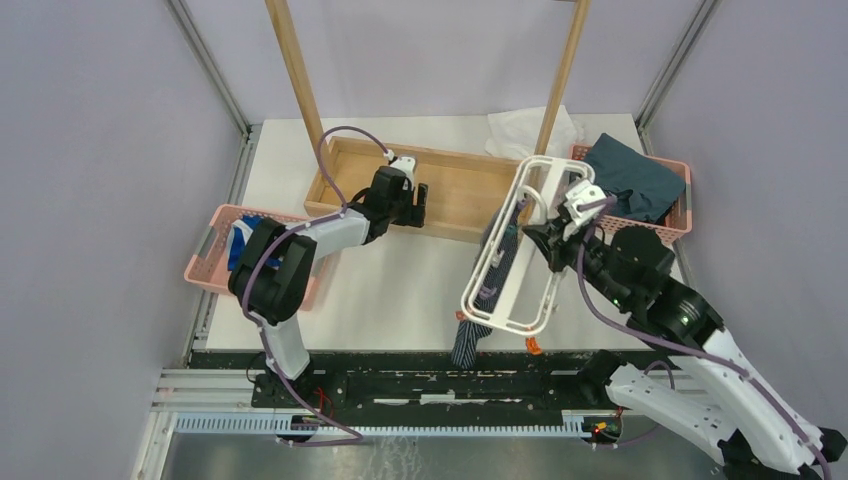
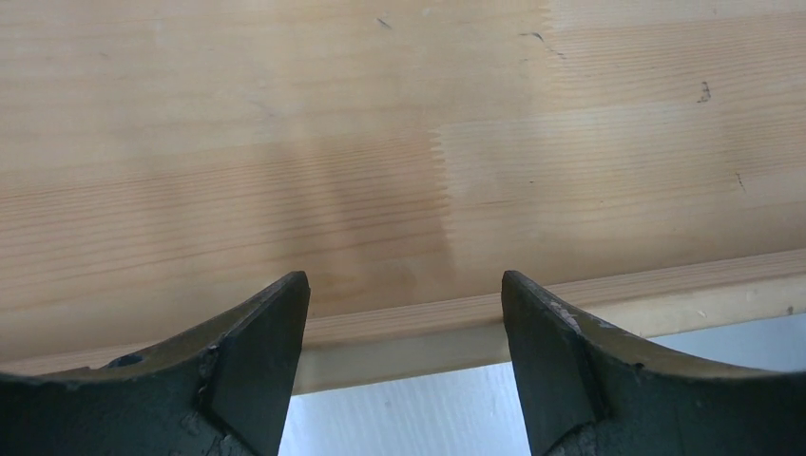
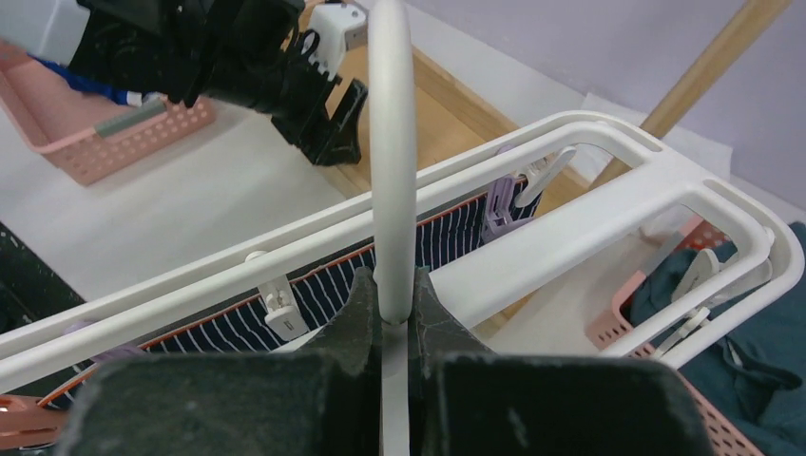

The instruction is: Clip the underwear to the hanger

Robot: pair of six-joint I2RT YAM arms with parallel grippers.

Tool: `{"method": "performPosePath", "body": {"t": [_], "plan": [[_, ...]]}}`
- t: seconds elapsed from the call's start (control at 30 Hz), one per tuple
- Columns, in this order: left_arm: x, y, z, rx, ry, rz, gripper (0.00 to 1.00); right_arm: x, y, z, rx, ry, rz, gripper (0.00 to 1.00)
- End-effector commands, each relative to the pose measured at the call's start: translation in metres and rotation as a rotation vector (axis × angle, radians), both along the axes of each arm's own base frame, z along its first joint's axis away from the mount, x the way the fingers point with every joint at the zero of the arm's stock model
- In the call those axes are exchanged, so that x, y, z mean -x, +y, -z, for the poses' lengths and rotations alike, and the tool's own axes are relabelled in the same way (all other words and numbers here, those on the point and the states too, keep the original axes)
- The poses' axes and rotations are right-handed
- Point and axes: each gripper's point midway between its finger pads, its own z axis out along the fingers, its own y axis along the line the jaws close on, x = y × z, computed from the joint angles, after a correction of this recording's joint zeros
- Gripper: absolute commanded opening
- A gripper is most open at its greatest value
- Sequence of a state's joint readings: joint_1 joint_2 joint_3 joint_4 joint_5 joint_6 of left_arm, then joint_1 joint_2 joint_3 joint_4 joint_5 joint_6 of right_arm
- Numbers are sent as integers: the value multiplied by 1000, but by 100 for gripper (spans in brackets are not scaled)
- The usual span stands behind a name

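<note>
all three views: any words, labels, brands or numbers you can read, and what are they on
None: no text can be read in any view.
The hanger, the underwear, the left pink basket, the right pink basket and the wooden tray show no print or label writing.

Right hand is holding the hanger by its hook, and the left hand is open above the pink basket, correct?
No. The left hand is open above the wooden tray instead; the left wrist view shows bare wood under it. The right hand does hold the hanger by its hook.
</note>
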State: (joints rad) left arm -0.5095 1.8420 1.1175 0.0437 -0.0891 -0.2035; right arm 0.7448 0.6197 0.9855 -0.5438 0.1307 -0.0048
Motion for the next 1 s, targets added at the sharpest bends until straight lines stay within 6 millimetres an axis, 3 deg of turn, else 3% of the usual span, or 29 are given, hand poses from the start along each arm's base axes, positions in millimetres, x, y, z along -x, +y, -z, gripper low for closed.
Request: {"method": "performPosePath", "body": {"t": [0.0, 0.3, 0.5, 0.77, 0.97], "plan": [[13, 26, 2, -38, 14, -56, 81, -32, 25, -100, -189, -233, 16, 0], [50, 28, 9, 40, 63, -63, 80, -100, 52, -157, -289, -339, 171, 0], [62, 29, 8, 65, 68, -89, 80, -141, 67, -196, -340, -434, 267, 0], [69, 34, -5, 112, 35, -134, 81, -171, 83, -247, -433, -524, 320, 0], [69, 42, -23, 152, -18, -197, 83, -186, 96, -269, -524, -542, 327, 0]]}}
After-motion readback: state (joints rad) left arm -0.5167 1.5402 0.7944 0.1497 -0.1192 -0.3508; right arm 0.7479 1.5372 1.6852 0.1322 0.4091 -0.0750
